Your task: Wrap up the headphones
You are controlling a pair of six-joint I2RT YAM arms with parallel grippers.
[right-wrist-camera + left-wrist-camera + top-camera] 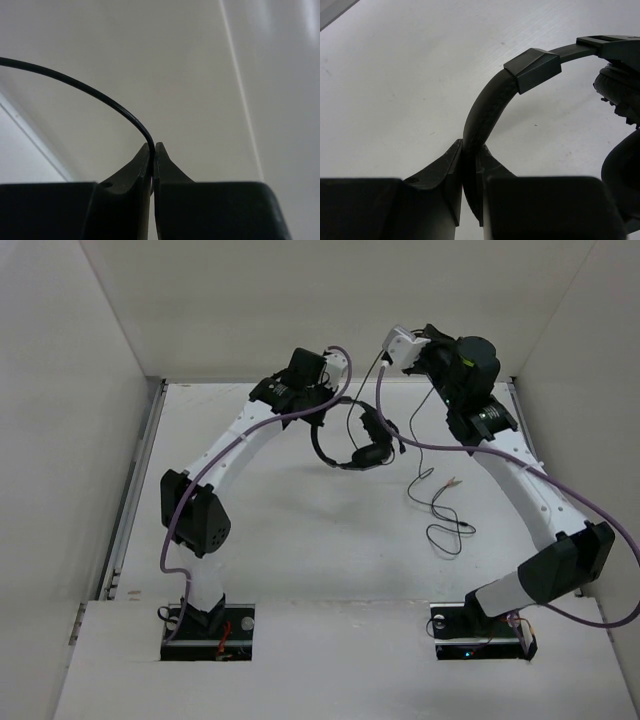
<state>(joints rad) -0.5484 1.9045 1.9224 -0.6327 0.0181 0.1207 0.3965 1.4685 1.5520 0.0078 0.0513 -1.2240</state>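
Note:
The black headphones (355, 448) hang above the table's middle back, with the earcups (372, 452) lowest. My left gripper (318, 420) is shut on the curved headband (487, 102) and holds it up; its jaws (470, 150) pinch the band, and the earcups (619, 92) show at the right edge. My right gripper (392, 350) is raised near the back wall and shut on the thin black cable (95, 92), which enters between its fingertips (153, 146). The rest of the cable (440, 512) trails in loose loops on the table, with its light-tipped plugs (430, 475) lying there.
White walls enclose the table (300, 540) at the left, back and right. Thick purple arm cables (440, 448) drape across both arms, one passing close to the headphones. A metal rail (135, 490) runs along the table's left edge.

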